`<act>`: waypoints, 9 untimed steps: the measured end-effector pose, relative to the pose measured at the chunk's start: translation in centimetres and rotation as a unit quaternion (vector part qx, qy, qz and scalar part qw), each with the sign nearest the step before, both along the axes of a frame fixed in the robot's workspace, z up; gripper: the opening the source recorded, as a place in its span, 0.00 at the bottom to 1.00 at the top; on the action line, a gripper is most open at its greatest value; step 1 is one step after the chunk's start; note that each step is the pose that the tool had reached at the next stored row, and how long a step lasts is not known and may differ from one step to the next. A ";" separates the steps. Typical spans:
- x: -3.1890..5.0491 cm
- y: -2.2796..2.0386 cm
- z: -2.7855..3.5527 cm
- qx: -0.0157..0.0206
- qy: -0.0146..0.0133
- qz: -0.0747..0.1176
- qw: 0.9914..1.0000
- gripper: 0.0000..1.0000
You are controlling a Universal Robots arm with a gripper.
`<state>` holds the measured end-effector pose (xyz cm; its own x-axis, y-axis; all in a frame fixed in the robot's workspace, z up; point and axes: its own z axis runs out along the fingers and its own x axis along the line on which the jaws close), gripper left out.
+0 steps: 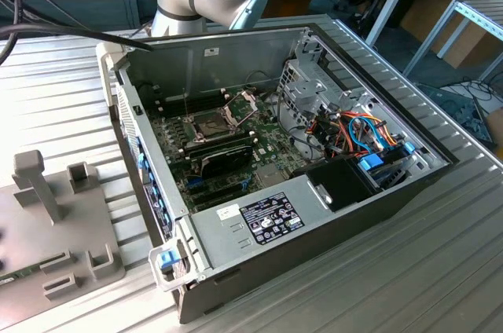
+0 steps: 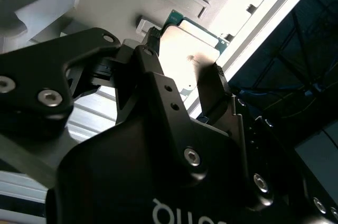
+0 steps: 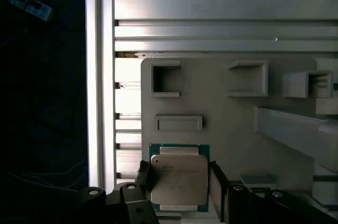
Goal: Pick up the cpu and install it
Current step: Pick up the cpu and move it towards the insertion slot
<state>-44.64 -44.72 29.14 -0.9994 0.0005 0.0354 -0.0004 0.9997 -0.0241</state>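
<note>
Step in hand: pick-up, at the grasp.

Tool (image 3: 179, 174) sits over the cpu (image 3: 178, 179). Its fingers (image 3: 218, 187) are set against two opposite edges, so it looks to be pinching the cpu in both wrist views.

The cpu is flat, metal top up, on the grey fixture plate (image 3: 222, 113). It is close to the plate edge that runs along the rim of the ribbed aluminium surface (image 3: 211, 7). Cannot tell whether it has left the plate; it looks seated or barely clear. Empty pockets (image 3: 165, 80) lie just beyond it.

Exterior view: the open computer case (image 1: 330, 243) stands mid-surface. The plate is at the exterior view's left, well apart from the case. Inside is the motherboard socket (image 1: 211, 123) with its hinged frame (image 1: 242, 101) tipped up. The bay looks vacant, so install is not begun.

Judgement: getting the cpu from plate to socket calls for an even grip on thin edges and a level carry. It then needs squaring up over the socket, with no dragging across the contacts.
</note>
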 end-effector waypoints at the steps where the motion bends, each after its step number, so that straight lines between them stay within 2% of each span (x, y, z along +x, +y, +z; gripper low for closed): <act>1: -0.01 0.00 0.02 0.000 0.000 0.000 1.000 0.54; 4: -0.01 0.00 0.43 0.000 0.000 0.000 1.000 0.54; 6: -0.01 0.00 1.04 0.000 0.000 0.000 1.000 0.54; 9: -0.01 0.00 1.58 0.000 0.000 0.000 1.000 0.54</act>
<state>-44.65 -44.72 30.72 -0.9994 0.0005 0.0353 -0.0003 0.9997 -0.0242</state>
